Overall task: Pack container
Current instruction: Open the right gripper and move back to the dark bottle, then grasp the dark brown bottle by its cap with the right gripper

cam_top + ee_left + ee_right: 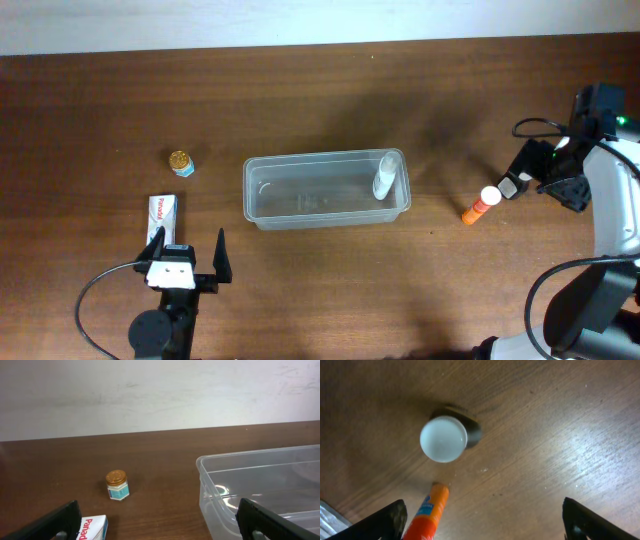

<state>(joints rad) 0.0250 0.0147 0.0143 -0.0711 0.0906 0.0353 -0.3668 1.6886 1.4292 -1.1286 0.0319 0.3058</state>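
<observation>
black left gripper [188, 243] and right gripper [482, 506] jaws gape released; clear, rounded plastic container [320, 157] sits on woodgrain counter [330, 95].

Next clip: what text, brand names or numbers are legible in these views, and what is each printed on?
"Panad": red letters on the white cardboard box, with the rest cut off by the frame edge.
Label on the small gold-lidded glass jar: too small to read.
Blue label on the orange tube: too blurred to read.
Clear plastic container: no text visible.
</observation>
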